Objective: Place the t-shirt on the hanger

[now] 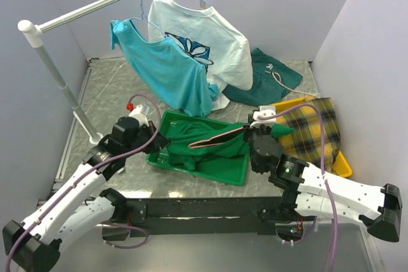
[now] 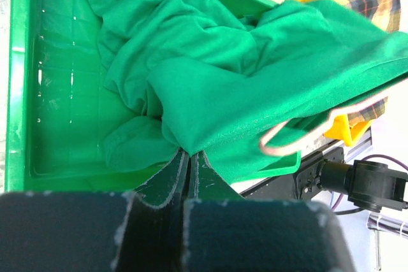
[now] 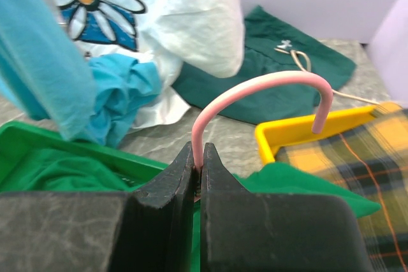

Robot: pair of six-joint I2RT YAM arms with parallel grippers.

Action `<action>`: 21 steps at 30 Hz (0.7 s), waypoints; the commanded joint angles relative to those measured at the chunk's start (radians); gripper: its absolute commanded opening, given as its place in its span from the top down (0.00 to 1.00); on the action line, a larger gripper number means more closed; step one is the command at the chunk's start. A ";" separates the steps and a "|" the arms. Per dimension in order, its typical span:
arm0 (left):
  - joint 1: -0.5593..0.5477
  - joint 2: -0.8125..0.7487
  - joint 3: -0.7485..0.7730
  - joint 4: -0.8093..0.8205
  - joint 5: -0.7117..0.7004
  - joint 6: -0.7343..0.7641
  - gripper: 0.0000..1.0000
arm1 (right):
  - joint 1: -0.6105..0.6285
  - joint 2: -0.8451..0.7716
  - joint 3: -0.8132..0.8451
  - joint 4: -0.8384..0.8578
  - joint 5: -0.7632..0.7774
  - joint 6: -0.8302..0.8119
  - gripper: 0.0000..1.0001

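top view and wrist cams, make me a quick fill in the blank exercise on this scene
1. The right gripper is shut on the ____ hanger.
2. The left gripper pinches the green t-shirt, which lies in a ____ tray.
3. The plaid cloth lies in a ____ bin.
4. Beside the turquoise shirt hangs a ____ shirt with a daisy print.
Missing words: pink; green; yellow; white.
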 commanded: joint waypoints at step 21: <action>0.007 -0.188 0.058 0.062 -0.117 0.111 0.98 | 0.010 0.022 0.057 -0.051 0.027 0.098 1.00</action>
